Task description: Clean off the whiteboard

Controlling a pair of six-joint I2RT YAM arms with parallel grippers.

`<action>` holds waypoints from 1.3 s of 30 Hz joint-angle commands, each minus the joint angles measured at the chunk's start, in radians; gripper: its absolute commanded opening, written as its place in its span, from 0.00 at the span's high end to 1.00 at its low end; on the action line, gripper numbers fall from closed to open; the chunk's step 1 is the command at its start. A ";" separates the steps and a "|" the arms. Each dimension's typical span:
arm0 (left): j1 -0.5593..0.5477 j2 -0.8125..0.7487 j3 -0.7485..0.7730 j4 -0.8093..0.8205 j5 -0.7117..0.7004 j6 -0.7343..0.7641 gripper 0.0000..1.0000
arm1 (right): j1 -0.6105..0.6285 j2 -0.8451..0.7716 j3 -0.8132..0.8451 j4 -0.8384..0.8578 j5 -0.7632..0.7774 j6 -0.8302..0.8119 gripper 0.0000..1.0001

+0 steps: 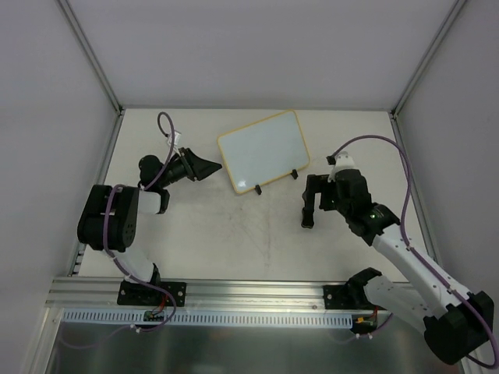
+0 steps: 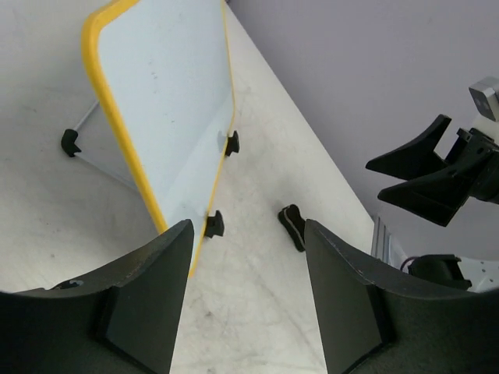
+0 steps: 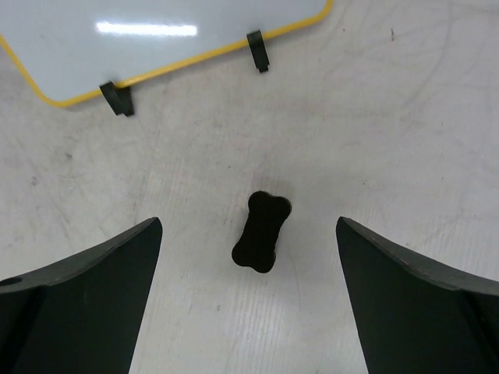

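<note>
The whiteboard, white with a yellow rim and two black clip feet, lies at the table's far centre; its surface looks blank. It also shows in the left wrist view and the right wrist view. A small black bone-shaped eraser lies on the table below the board, also visible in the left wrist view. My right gripper is open and hovers above the eraser, jaws wide on either side. My left gripper is open and empty, close to the board's left corner.
The marble-patterned tabletop is enclosed by white walls on three sides. An aluminium rail runs along the near edge. The right gripper stands just right of the board's near edge.
</note>
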 commanded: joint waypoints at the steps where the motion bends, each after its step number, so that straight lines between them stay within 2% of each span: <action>1: 0.009 -0.200 -0.081 0.104 -0.101 0.063 0.41 | -0.012 -0.098 -0.040 0.085 -0.014 -0.021 0.02; 3: 0.006 -0.289 -0.118 -0.047 -0.163 0.116 0.40 | -0.010 -0.121 -0.053 0.096 -0.017 -0.023 0.02; 4: 0.004 -0.384 -0.130 -0.187 -0.188 0.138 0.39 | -0.012 -0.139 -0.060 0.100 -0.020 -0.023 0.01; 5: 0.004 -0.433 -0.138 -0.275 -0.255 0.175 0.37 | -0.010 -0.148 -0.079 0.106 -0.024 -0.027 0.01; 7: 0.004 -0.550 -0.127 -0.452 -0.302 0.216 0.35 | -0.010 -0.165 -0.098 0.129 -0.049 -0.026 0.01; 8: 0.004 -0.584 -0.118 -0.616 -0.324 0.244 0.33 | -0.010 -0.188 -0.107 0.138 -0.060 -0.024 0.01; 9: 0.004 -0.610 -0.106 -0.679 -0.349 0.256 0.30 | -0.012 -0.202 -0.131 0.163 -0.072 -0.026 0.01; 11: 0.004 -0.685 -0.113 -0.771 -0.342 0.282 0.15 | -0.012 -0.251 -0.161 0.189 -0.073 -0.021 0.01; 14: 0.004 -0.768 -0.153 -0.823 -0.357 0.279 0.01 | -0.012 -0.299 -0.204 0.212 -0.037 -0.024 0.01; 18: 0.004 -0.845 -0.187 -0.942 -0.397 0.241 0.01 | -0.012 -0.351 -0.245 0.257 -0.034 -0.031 0.01; 29: 0.004 -1.084 -0.346 -0.954 -0.467 0.348 0.01 | -0.010 -0.326 -0.291 0.319 -0.070 -0.027 0.01; 32: 0.004 -1.112 -0.349 -0.972 -0.483 0.371 0.01 | -0.010 -0.331 -0.333 0.381 -0.080 -0.023 0.01; 39: 0.004 -1.100 -0.340 -0.983 -0.498 0.373 0.01 | -0.010 -0.343 -0.346 0.389 -0.086 -0.026 0.01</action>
